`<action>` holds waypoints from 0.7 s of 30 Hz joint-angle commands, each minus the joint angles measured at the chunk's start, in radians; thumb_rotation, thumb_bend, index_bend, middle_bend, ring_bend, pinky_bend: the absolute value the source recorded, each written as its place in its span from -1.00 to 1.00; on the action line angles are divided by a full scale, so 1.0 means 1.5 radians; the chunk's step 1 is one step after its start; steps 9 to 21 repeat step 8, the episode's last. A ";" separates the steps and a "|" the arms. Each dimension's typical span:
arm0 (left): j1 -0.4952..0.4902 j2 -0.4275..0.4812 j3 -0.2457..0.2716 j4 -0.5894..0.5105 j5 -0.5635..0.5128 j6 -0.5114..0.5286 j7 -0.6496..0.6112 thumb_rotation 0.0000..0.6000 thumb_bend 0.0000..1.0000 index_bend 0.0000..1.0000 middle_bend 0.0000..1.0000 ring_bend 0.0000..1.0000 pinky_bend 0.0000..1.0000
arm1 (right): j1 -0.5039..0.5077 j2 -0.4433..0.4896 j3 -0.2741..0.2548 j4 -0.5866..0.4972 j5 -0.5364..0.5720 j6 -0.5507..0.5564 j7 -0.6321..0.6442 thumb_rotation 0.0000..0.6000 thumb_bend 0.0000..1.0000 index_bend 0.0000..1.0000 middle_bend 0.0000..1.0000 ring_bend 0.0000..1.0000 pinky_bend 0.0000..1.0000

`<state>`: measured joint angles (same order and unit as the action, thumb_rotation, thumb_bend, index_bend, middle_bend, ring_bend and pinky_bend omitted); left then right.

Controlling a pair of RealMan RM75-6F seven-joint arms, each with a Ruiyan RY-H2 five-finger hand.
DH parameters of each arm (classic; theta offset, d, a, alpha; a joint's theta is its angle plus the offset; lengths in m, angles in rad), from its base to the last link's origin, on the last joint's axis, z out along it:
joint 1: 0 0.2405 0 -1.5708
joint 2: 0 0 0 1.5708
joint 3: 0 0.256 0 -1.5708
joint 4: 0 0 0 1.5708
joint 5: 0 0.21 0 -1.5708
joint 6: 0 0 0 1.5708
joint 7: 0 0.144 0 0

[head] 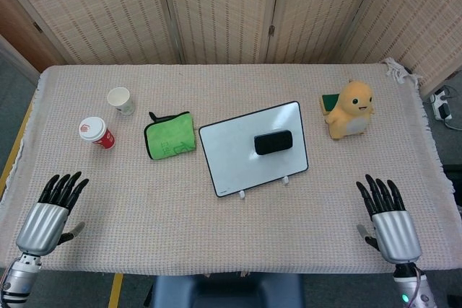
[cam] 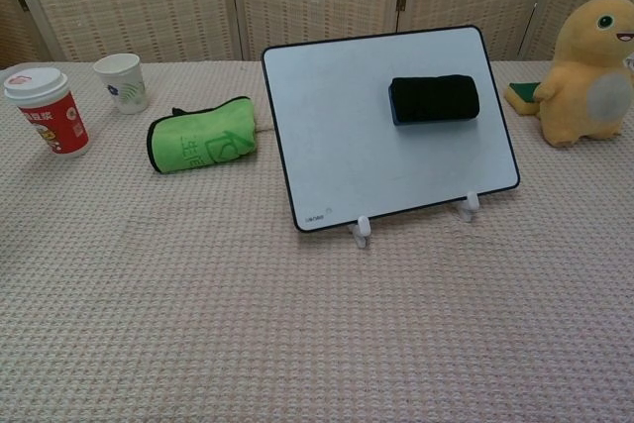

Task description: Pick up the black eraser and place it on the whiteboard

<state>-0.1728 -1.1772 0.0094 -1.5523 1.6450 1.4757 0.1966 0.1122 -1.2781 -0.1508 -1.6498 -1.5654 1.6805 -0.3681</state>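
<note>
The black eraser (head: 273, 143) (cam: 434, 100) clings to the right part of the whiteboard (head: 229, 153) (cam: 337, 136), which leans back on small white feet. Nothing touches it. My right hand (head: 390, 223) is near the table's front right edge, far from the board, its fingers spread and holding nothing. At the front left corner my left hand (head: 48, 210) lies the same way, fingers apart and empty. The chest view shows neither hand.
A rolled green cloth (head: 170, 135) (cam: 201, 134) lies left of the board. Further left stand a red cup with a lid (head: 96, 133) (cam: 45, 111) and a white paper cup (head: 121, 100) (cam: 122, 82). A yellow plush toy (head: 350, 110) (cam: 591, 72) sits at the back right.
</note>
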 commanded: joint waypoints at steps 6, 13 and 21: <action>0.006 -0.010 -0.003 0.001 -0.017 -0.003 0.036 1.00 -0.52 -1.00 -1.00 -1.00 -1.00 | -0.049 0.002 -0.005 0.036 -0.049 0.037 0.036 1.00 -0.46 -1.00 -1.00 -1.00 -1.00; 0.009 -0.010 -0.002 0.002 -0.014 0.002 0.035 1.00 -0.52 -1.00 -1.00 -1.00 -1.00 | -0.050 0.005 -0.001 0.034 -0.051 0.028 0.039 1.00 -0.46 -1.00 -1.00 -1.00 -1.00; 0.009 -0.010 -0.002 0.002 -0.014 0.002 0.035 1.00 -0.52 -1.00 -1.00 -1.00 -1.00 | -0.050 0.005 -0.001 0.034 -0.051 0.028 0.039 1.00 -0.46 -1.00 -1.00 -1.00 -1.00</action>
